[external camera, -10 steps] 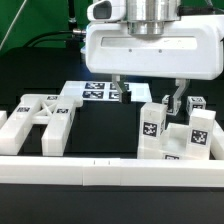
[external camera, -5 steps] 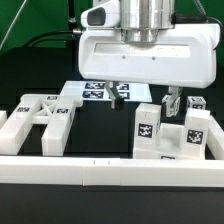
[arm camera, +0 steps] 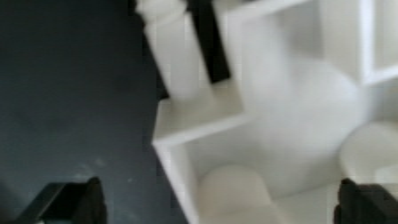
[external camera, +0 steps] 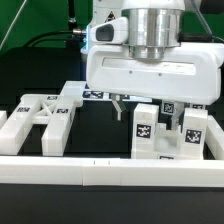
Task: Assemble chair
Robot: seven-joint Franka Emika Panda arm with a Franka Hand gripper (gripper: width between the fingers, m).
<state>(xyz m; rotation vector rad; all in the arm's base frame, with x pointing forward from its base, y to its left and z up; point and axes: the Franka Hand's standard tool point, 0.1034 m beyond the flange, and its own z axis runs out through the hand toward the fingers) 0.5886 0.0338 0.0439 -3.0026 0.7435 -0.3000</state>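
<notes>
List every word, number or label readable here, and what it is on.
None: no letters or digits anywhere.
Only black-and-white square tags, patterns not text, on the side frame, the chair parts at the exterior view's right and the marker board.
Wrist view: no print.

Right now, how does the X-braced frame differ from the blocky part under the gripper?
The X-braced frame lies flat with open gaps; the blocky part stands taller and solid. The frame lies clear at the exterior view's left; the blocky part sits beneath the open gripper. Both are white with square tags.
</notes>
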